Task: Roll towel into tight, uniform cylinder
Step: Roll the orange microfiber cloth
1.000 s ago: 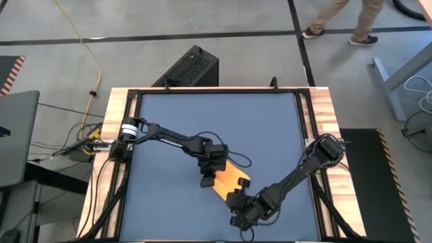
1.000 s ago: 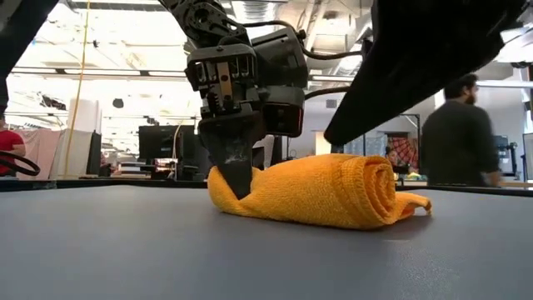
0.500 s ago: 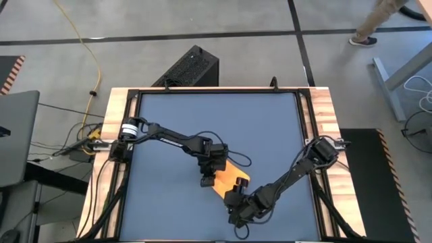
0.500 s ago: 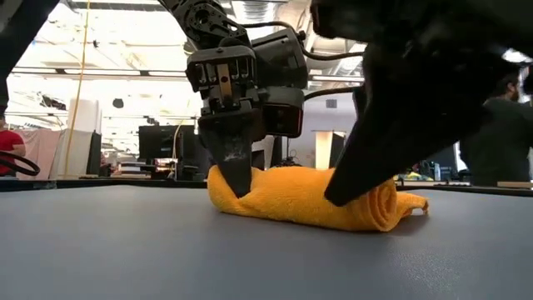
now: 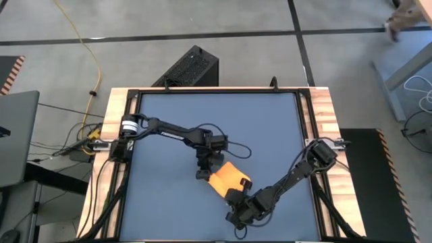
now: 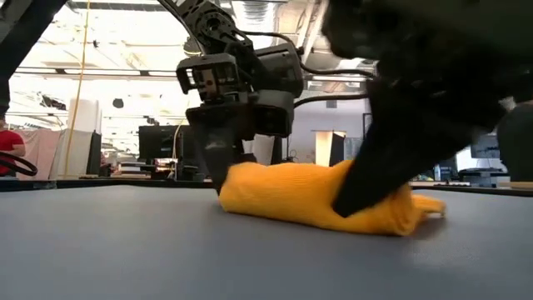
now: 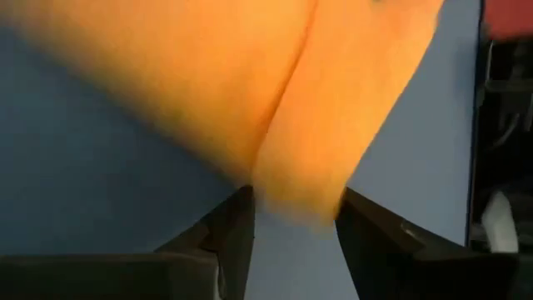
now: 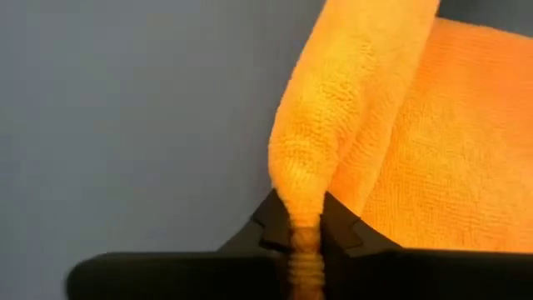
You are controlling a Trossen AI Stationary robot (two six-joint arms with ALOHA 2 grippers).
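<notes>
Since the earlier frames the left gripper [image 7: 291,237] has let go and stayed close to the bundle: its fingers [image 7: 229,242] now stand parted, the towel's end just in front of them and nothing between the pads. The right gripper [image 8: 304,229] has gone the other way, from spread wide to pinched on a fold of the towel [image 8: 333,142]; the wrist view shows the jaws squeezing a thin pleat of yellow pile.

Finding: control of the roll has passed from left to right. The towel [image 5: 227,179] lies as a short, slightly flattened bundle right of the table's middle, nearer the near edge than the far one, resting on the dark blue tabletop [image 5: 216,121]. In the low view it has shifted a little and its spiral end is now hidden behind the right arm, so tightness cannot be confirmed. The bundle looks uneven, thicker at one end.

Pose: the left arm reaches from the left edge, elbow bent, gripper [image 5: 202,174] pointing down at the bundle's far-left end. The right arm stretches low from the right edge, gripper [image 5: 233,196] at the near end.
</notes>
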